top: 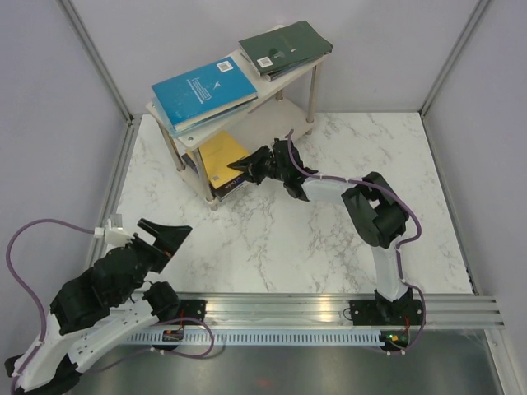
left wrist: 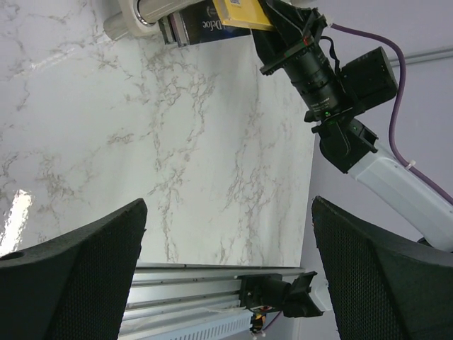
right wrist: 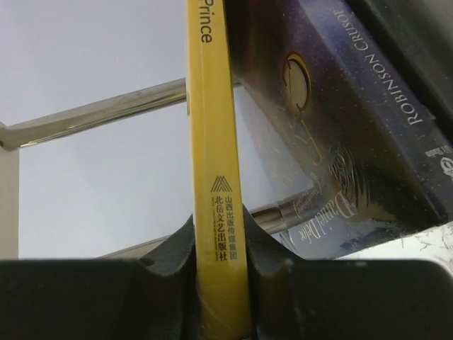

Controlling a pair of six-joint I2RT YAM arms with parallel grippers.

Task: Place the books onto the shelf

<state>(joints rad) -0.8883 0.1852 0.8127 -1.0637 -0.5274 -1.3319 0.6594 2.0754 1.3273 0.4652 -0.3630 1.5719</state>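
The shelf (top: 247, 64) stands at the back of the marble table. A light blue book (top: 202, 89) lies on a small stack at the left of its top board, and dark green books (top: 285, 44) lie at the right. My right gripper (top: 244, 167) reaches into the lower tier, shut on a yellow book (top: 221, 155) that rests over a dark blue book (top: 227, 186). In the right wrist view the yellow book's spine (right wrist: 212, 163) stands pinched in my right gripper (right wrist: 218, 269), with the dark blue book (right wrist: 340, 127) beside it. My left gripper (top: 166, 239) hangs open and empty near the front left.
The left wrist view shows my left gripper (left wrist: 226, 276) wide apart over bare marble, with the right arm (left wrist: 333, 78) and the yellow book (left wrist: 244, 10) beyond. A metal rail (top: 329, 309) runs along the near edge. Grey walls enclose the table.
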